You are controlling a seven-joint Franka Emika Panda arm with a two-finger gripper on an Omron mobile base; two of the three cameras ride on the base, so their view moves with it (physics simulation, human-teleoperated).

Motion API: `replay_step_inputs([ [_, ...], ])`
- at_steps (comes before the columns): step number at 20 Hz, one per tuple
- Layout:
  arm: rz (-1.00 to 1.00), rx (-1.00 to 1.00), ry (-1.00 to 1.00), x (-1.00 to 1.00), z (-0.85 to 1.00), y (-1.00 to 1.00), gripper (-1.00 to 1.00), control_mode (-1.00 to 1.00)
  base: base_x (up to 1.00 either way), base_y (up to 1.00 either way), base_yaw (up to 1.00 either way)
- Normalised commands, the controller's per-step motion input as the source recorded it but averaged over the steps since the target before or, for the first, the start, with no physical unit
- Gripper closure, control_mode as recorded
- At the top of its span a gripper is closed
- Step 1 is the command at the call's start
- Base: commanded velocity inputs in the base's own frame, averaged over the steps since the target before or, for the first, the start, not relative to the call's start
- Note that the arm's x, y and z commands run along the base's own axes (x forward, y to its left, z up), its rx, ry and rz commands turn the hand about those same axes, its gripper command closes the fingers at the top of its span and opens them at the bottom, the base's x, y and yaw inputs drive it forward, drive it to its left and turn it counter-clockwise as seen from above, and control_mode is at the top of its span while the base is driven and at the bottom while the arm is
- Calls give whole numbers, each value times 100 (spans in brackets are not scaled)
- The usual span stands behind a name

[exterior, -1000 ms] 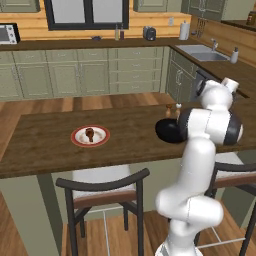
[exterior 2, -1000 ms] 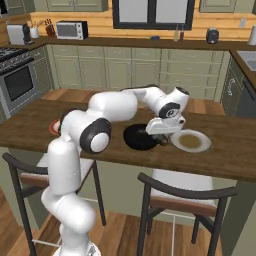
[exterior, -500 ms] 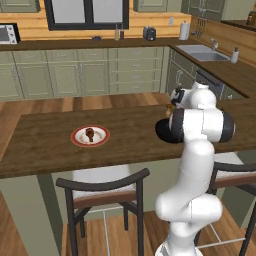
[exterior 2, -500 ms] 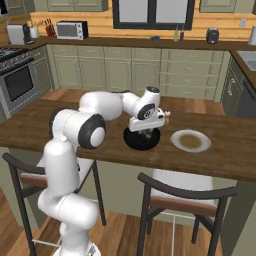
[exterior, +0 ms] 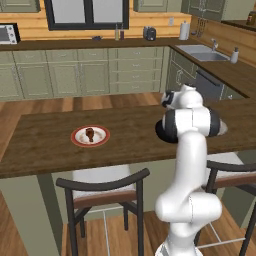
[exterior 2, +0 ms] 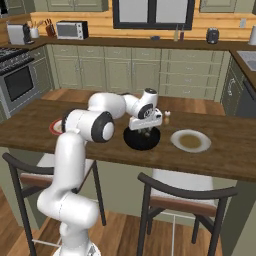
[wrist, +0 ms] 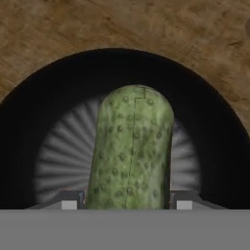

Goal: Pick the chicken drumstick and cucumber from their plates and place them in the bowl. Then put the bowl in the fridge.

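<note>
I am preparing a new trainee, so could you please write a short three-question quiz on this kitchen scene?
1. True or false: the chicken drumstick lies on the red-rimmed plate.
2. Multiple choice: the gripper holds the cucumber above which thing? A) the cream plate B) the black bowl C) the sink
3. Fill in: in the right base view, the cream plate sits to the ___ of the black bowl.

Key: 1 true. 2 B. 3 right.
</note>
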Motion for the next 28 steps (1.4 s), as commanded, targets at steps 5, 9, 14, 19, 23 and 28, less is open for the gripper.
replay_step_inputs([
  [5,0,0,2,7,-55,15,-100,-100,0,0,0],
  [9,0,0,0,1,-23,15,-100,-100,0,0,0],
  [14,0,0,0,0,7,7,-100,-100,0,0,0],
  [19,0,0,0,-18,39,15,-100,-100,0,0,0],
  [23,0,-1,0,-52,83,63,-100,-100,0,0,0],
  [28,0,-5,-4,-100,23,100,-100,-100,0,0,0],
])
